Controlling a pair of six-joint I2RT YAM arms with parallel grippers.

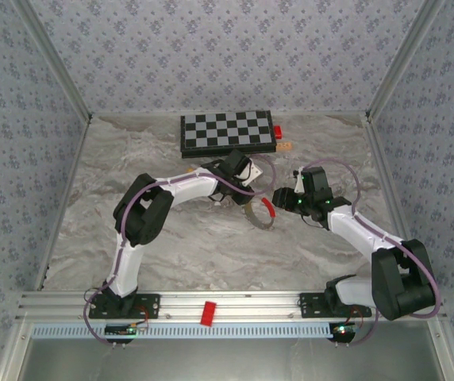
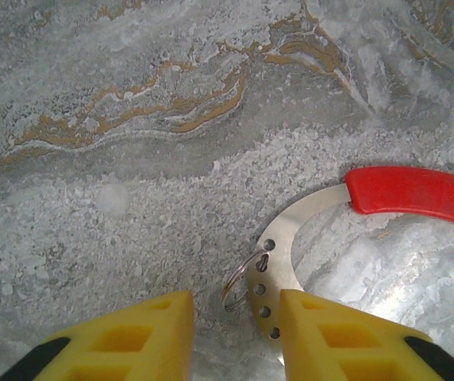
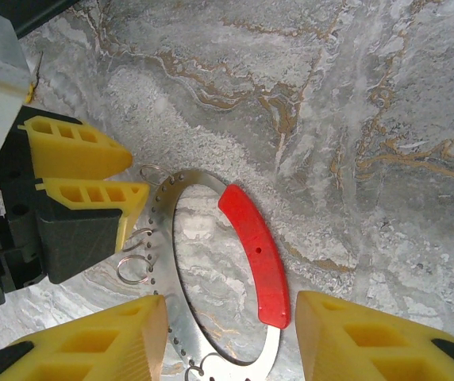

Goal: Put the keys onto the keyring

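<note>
The left gripper [image 2: 235,337], at the lower edge of the left wrist view: its yellow fingers [image 2: 132,341] stand a narrow gap apart and grip nothing; a small wire loop [image 2: 241,279] lies in that gap just ahead of the tips, touching neither finger, its long axis pointing up-frame; the loop is threaded through an end hole of the keyring [image 2: 286,238], whose flat grey band curves away to the upper right into the red section [image 2: 417,194]. The right gripper [image 3: 231,333], at the lower edge of the right wrist view: fingers wide, held above the table, short of the keyring. In the top view the keyring lies at frame centre between both grippers; the left is judged nearer the loop. A small orange piece, probably the key [image 1: 286,147], lies well apart at the lower right corner of the chessboard [image 1: 227,131].
</note>
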